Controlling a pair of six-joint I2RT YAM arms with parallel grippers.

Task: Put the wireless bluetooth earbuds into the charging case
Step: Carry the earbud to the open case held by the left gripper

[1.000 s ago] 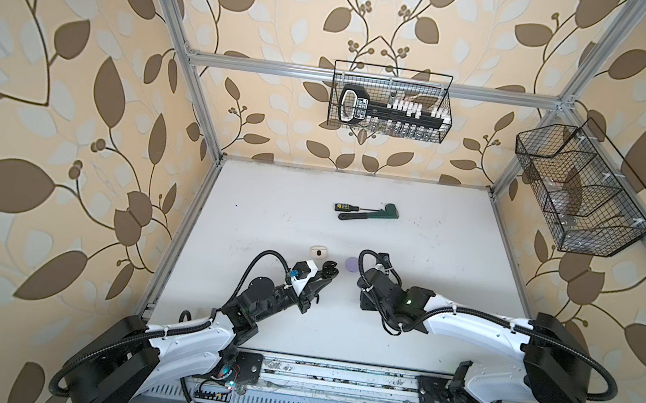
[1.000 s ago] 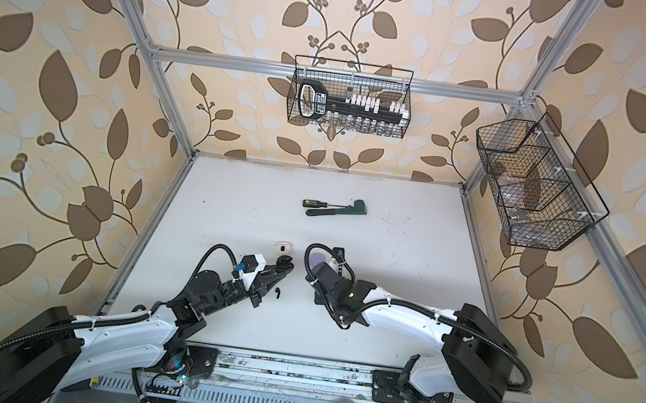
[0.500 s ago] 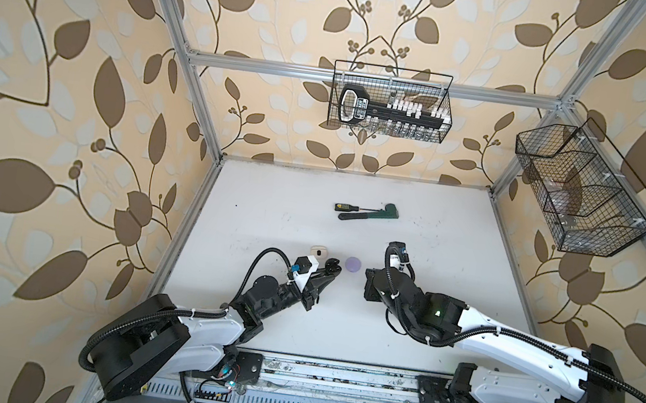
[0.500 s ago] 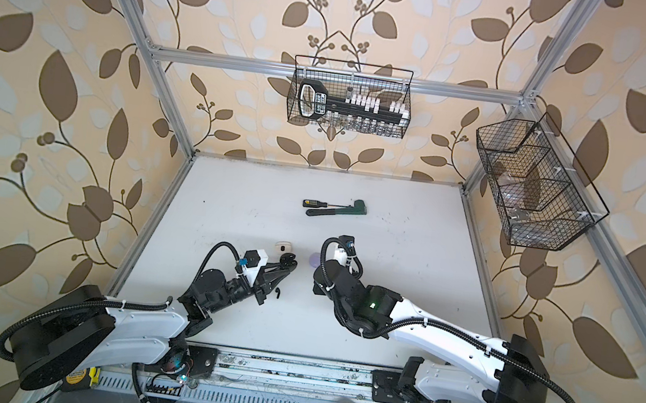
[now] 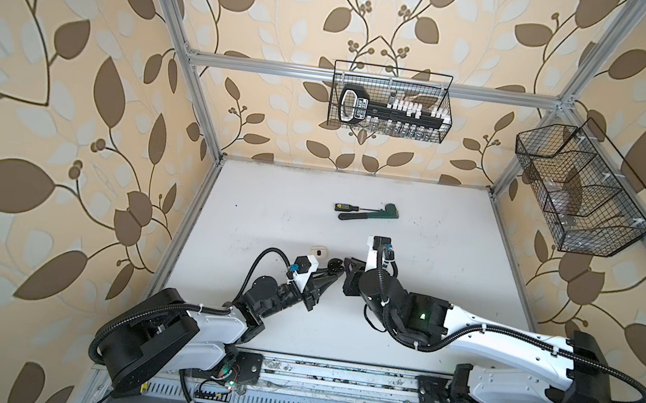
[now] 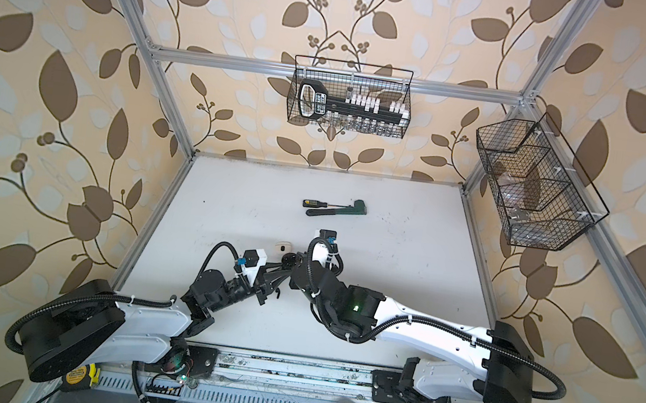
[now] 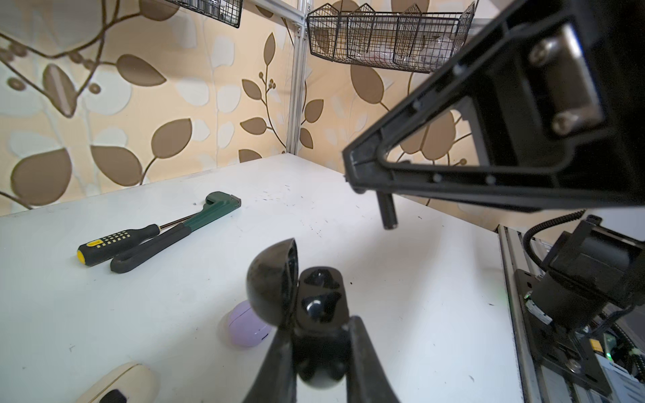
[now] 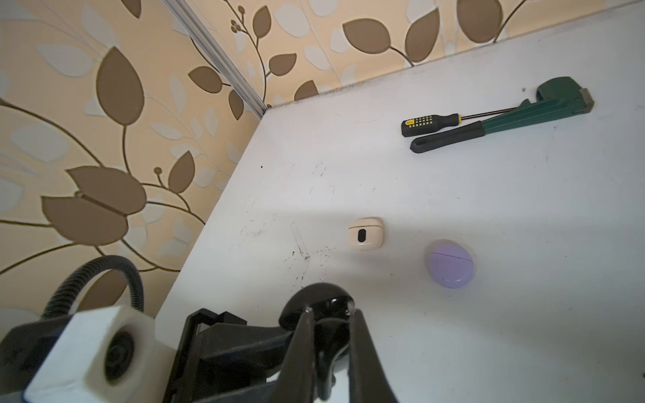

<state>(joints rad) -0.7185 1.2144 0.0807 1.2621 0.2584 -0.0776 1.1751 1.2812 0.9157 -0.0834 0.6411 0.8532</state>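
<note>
right gripper (image 7: 359, 179) pinching a black earbud (image 7: 388, 213) swung close to black case (image 7: 273, 283) clamped by left gripper (image 7: 319, 331).

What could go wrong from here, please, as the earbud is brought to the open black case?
1. The black earbud, pinched in the right gripper with only its stem showing, might slip and drop onto the table.
2. The black charging case is held by the left gripper alone; a push from the earbud could twist it in the grip.
3. Its open lid stands beside the sockets and could foul the approach.
</note>
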